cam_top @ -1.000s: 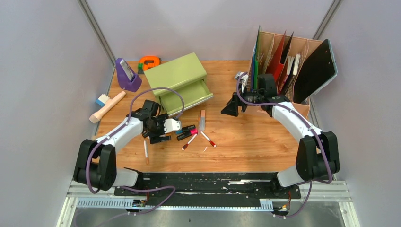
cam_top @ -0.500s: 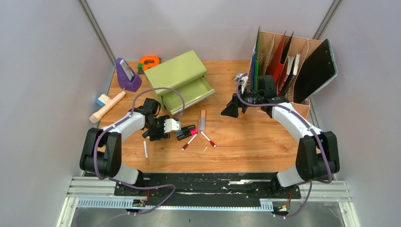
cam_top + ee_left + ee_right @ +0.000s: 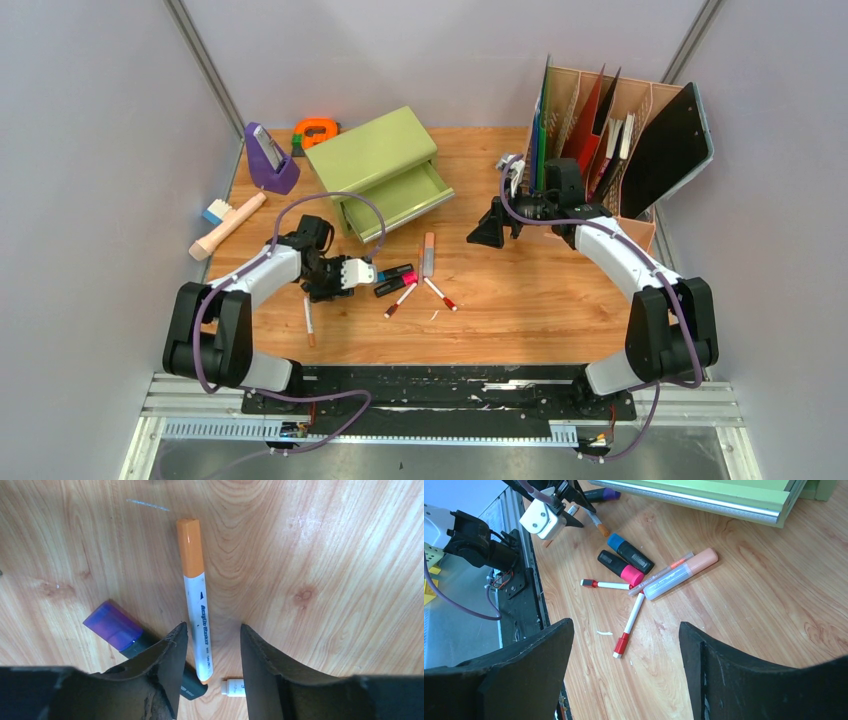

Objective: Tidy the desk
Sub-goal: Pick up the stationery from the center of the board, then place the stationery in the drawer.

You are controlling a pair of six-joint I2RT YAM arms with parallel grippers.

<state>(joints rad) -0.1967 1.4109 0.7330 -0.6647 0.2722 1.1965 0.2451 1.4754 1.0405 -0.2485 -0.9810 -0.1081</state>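
Observation:
The desk is orange-brown wood grain. My left gripper is open and low over it. In the left wrist view its jaws straddle the white end of an orange-capped marker, not closed on it. A purple-capped black marker runs beneath the left finger. Another orange-capped marker shows in the top view. My right gripper is open and empty, held above the desk near the file rack.
An olive-green drawer chest stands with its drawer open. Blue- and pink-capped highlighters, two red-capped pens and a peach pen lie mid-desk. A file rack stands back right. A purple stand, tape and brush sit left.
My left gripper has come down a little over the orange-capped marker. The right arm has not moved.

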